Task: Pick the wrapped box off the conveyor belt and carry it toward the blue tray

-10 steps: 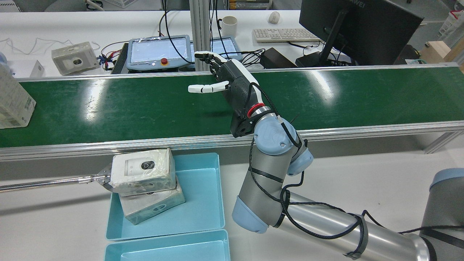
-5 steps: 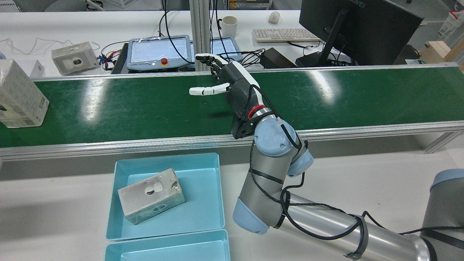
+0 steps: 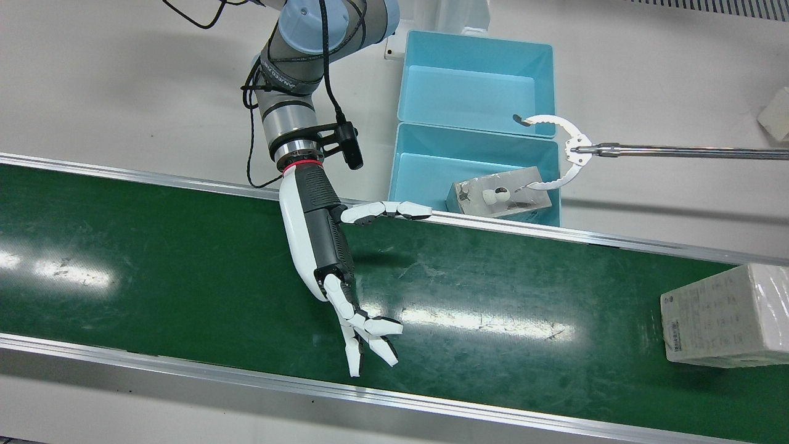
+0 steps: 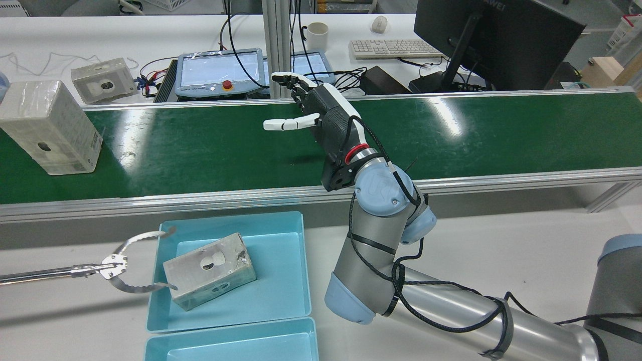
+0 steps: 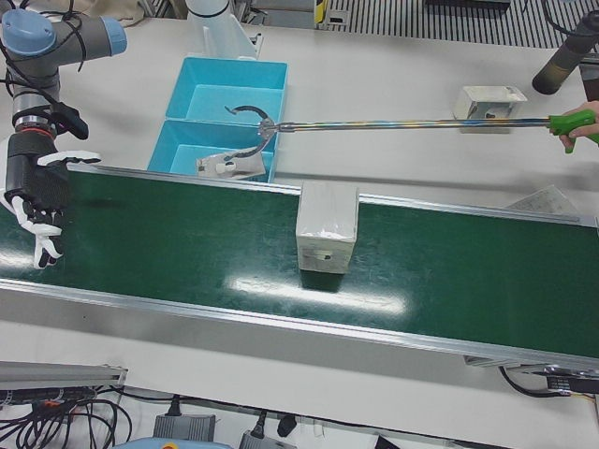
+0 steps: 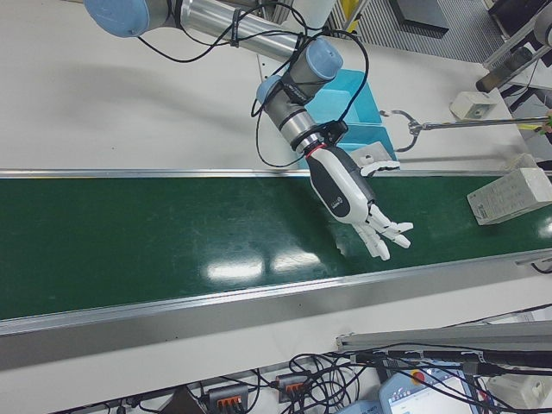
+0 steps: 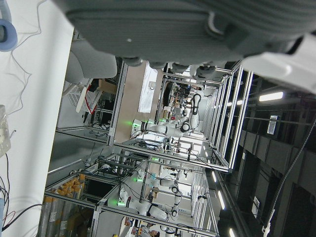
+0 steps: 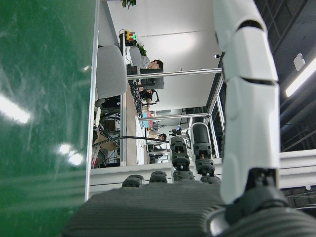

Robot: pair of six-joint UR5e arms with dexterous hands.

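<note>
Conveyor belt point(image 4: 200, 150) carries the wrapped box point(image 4: 50, 128), far from my right hand point(image 4: 321, 125), which hangs over mid-belt, fingers spread wide, holding nothing. Pick and carry to blue tray point(image 4: 286, 281) both remain, I think. Left hand: can't tell.

Bright overhead light leaves white glare patches on the conveyor belt point(image 3: 185, 259); views stay sharp.
</note>
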